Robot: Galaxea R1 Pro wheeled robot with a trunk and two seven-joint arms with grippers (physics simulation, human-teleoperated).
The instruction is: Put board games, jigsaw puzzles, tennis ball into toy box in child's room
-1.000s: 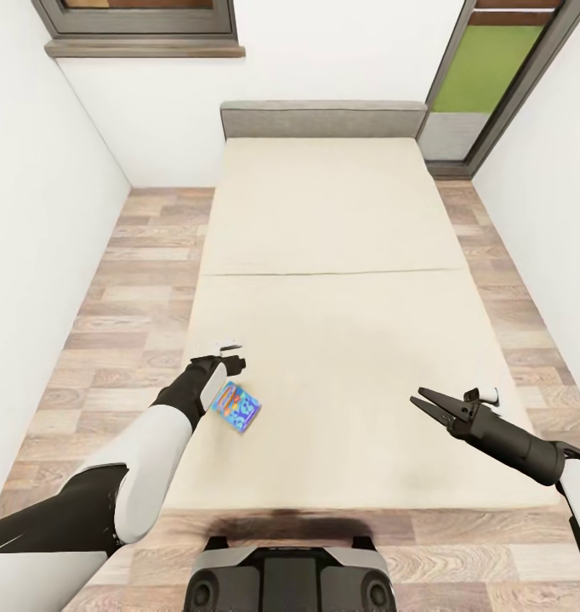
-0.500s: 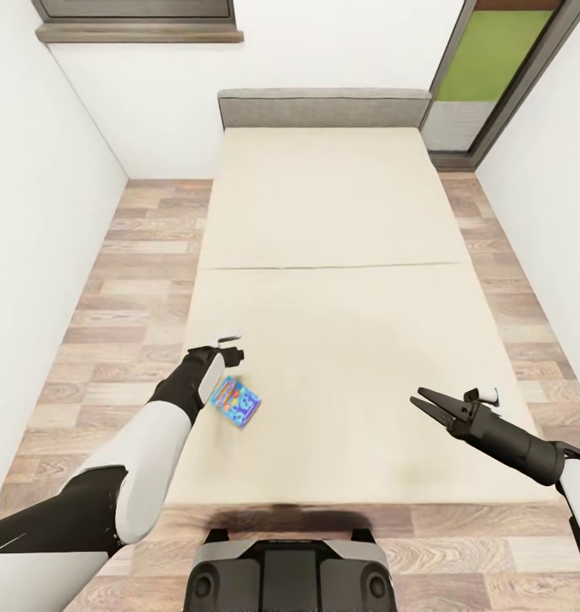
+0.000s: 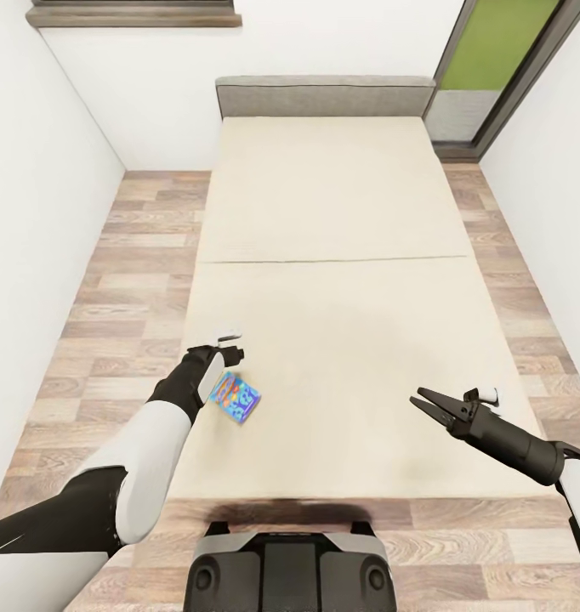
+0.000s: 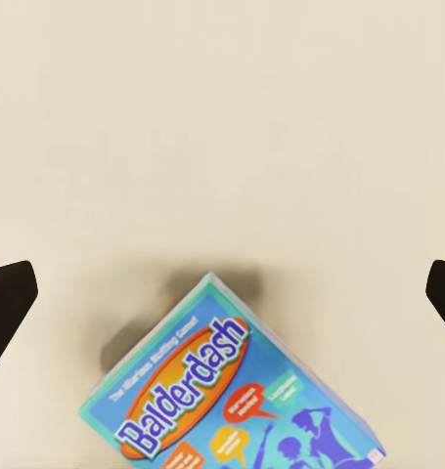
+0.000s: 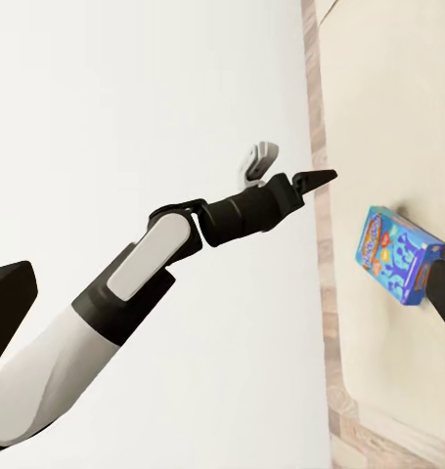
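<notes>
The robot is standing at the foot of a long cream bed (image 3: 324, 255) in the child's room (image 3: 52, 170), with white walls on both sides and wood-plank floor (image 3: 111, 280) running along each flank of the mattress. In the head view the light-blue board game (image 3: 237, 398) with the orange "Balderdash" logo is lying on the bed near its lower-left part, at about 8 o'clock from the mattress centre, and is sitting flat on the cover, turned at an angle. The left end effector (image 3: 224, 361) is hovering just above the box, at roughly 11 o'clock from it. In the left wrist view the box (image 4: 232, 391) is sitting between the two dark fingertips (image 4: 7, 303), which are spread wide at the edges of the frame and are not touching it, so this end effector is standing apart. The right wrist view is showing the same left end effector (image 5: 315, 178) from the side, pointing toward the bed, with the box (image 5: 398, 254) near it but clear of it. The right end effector (image 3: 430, 408) is hanging over the lower-right part of the bed, at about 4 o'clock from the centre, well apart from the box, with its two dark fingers parted and holding nothing. A grey headboard (image 3: 324, 95) is closing the far end of the bed at 12 o'clock.
</notes>
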